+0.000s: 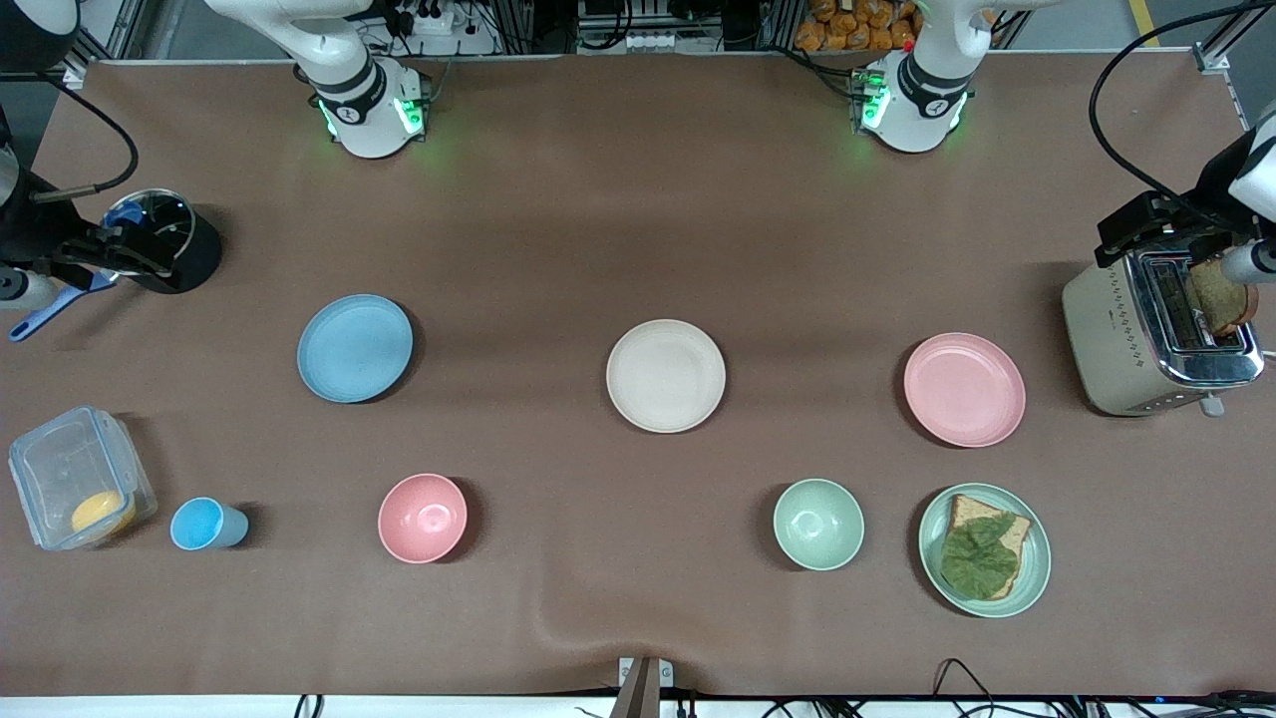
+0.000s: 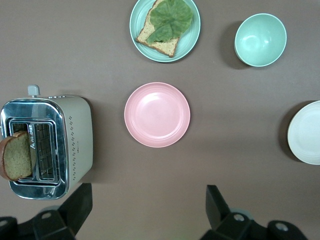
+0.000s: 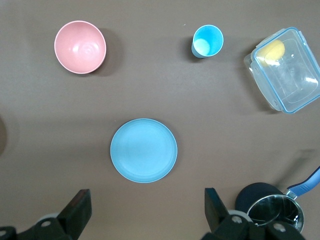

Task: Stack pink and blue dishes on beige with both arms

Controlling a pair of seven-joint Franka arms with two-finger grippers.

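Note:
The beige plate lies in the middle of the table. The light blue plate sits toward the right arm's end and the pale pink plate toward the left arm's end, each well apart from the beige one. In the left wrist view my left gripper hangs open high over bare table beside the pink plate, with the beige plate's edge also showing. My right gripper is open too, high over the table next to the blue plate. Both hands are in the front view.
Nearer the front camera stand a blue cup, a pink bowl, a green bowl and a green plate with toast and a leaf. A toaster stands by the pink plate. A clear box and a black pot flank the blue plate.

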